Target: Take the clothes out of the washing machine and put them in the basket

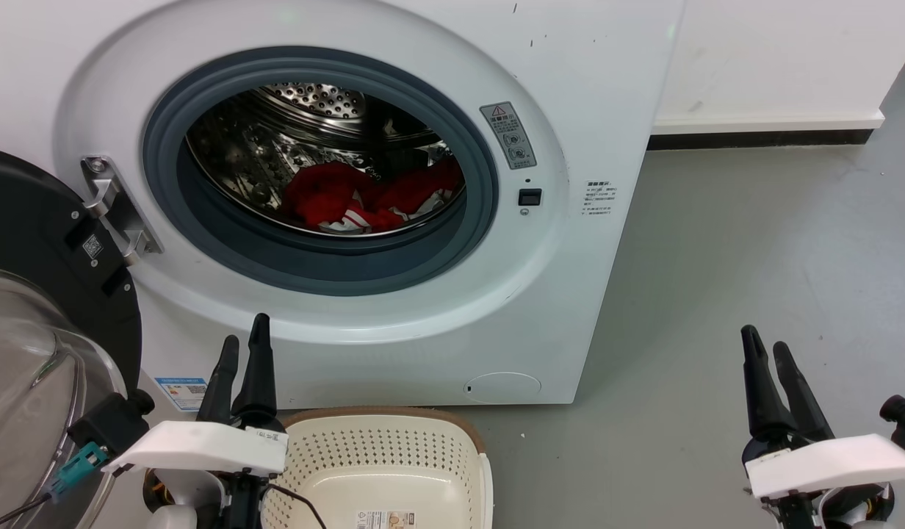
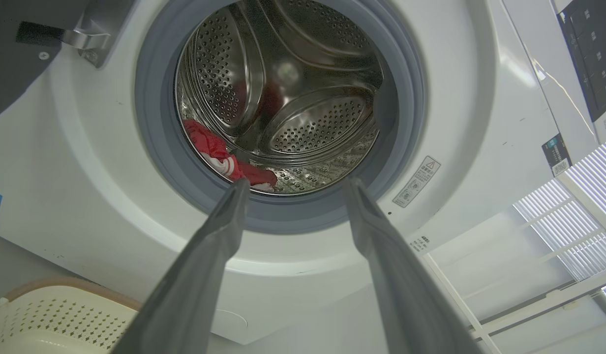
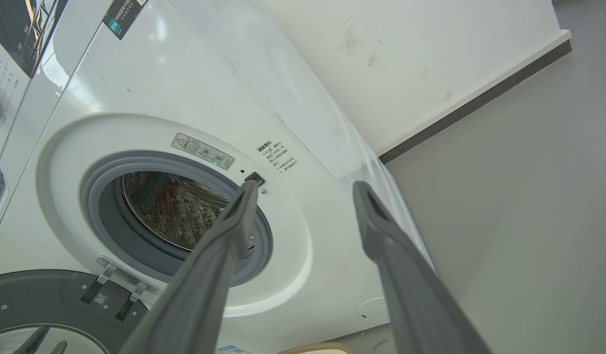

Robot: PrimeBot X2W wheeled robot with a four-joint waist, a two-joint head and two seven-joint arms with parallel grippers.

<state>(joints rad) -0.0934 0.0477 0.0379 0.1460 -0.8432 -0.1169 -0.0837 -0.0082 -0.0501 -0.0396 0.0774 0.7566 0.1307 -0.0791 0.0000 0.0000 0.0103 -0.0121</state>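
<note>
**Drum unload: pre-reach, both claws empty**

L claw point(image 1: 244, 339): fingers parted fairly wide, nothing between them. It hangs low in front of the washing machine point(image 1: 423, 353), below the porthole, tips pointing up. In the left wrist view the finger gap frames the lower lip of the grey gasket point(image 1: 327, 264).

R claw point(image 1: 765, 345): also parted and empty, off to the right over bare floor point(image 1: 754, 257), well apart from the machine front.

Basket point(image 1: 383, 413): on the floor right under the porthole, just beside the L wrist. The visible part holds no cloth, only a label on its bottom.

Clothes point(image 1: 350, 198): red w/ white stripes, heaped at the bottom of the drum point(image 1: 313, 99), behind the gasket lip. Door point(image 1: 26, 242) is swung open to the left.

Judgement: step in hand = first reach into the drum. Nothing seems transferred yet.

How to do it well:
- Use L claw, which is the better lined up.
- Rise above the gasket lip first, then go in angled down, fingers kept wide.
- Pinch a thick fold near the top of the heap, not a thin edge.
- Close fully before pulling.
- Draw up and back so the cloth clears the lip w/o dragging.
- Keep off the hinge side.

Risk: soft cloth will prob. trail, and a 2nd garment may tag along and drop short. Carry over the basket centre before letting go.
</note>
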